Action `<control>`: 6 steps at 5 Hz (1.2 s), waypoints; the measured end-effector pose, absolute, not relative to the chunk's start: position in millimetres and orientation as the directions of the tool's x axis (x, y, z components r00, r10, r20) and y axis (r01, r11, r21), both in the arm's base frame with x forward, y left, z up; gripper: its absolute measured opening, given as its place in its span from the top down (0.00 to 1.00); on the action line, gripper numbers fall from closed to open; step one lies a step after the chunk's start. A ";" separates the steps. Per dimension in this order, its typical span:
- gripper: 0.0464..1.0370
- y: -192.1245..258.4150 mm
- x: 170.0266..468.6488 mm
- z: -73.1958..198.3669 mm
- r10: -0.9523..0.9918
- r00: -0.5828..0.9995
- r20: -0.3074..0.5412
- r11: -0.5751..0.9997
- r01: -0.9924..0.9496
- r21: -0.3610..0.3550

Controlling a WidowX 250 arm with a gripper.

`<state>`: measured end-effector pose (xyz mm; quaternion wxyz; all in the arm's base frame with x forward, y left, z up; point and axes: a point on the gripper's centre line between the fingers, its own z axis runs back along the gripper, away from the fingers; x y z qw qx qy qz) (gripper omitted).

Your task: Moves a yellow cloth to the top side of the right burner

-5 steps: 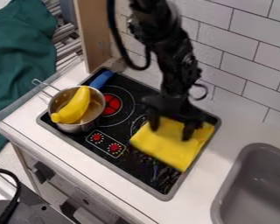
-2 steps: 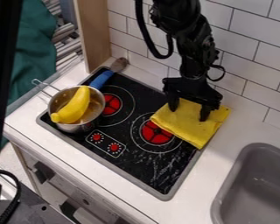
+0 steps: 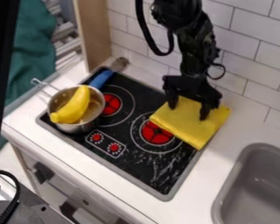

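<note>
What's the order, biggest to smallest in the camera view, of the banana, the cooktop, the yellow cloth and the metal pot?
1. Cooktop, clearly the largest
2. Yellow cloth and metal pot: too alike to rank, and the gripper covers part of the cloth
3. Banana, the smallest

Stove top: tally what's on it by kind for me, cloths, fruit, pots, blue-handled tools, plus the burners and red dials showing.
Yellow cloth: 1
Banana: 1, in the pot
Pot: 1
Blue-handled tool: 1
Burners: 2, the left burner and the right burner
Red dials: 2
Total: 8
</note>
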<state>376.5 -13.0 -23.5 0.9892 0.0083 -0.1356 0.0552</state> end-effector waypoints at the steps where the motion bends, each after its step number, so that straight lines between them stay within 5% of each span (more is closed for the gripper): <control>1: 0.04 -12.1 376.5 0.8 0.095 0.954 0.283 0.994 -0.107 0.027; 3: 0.04 -15.8 378.2 31.8 0.085 0.948 0.307 0.993 -0.108 0.057; 6: 0.04 -22.5 376.8 37.7 -0.014 0.969 0.249 1.000 0.012 0.009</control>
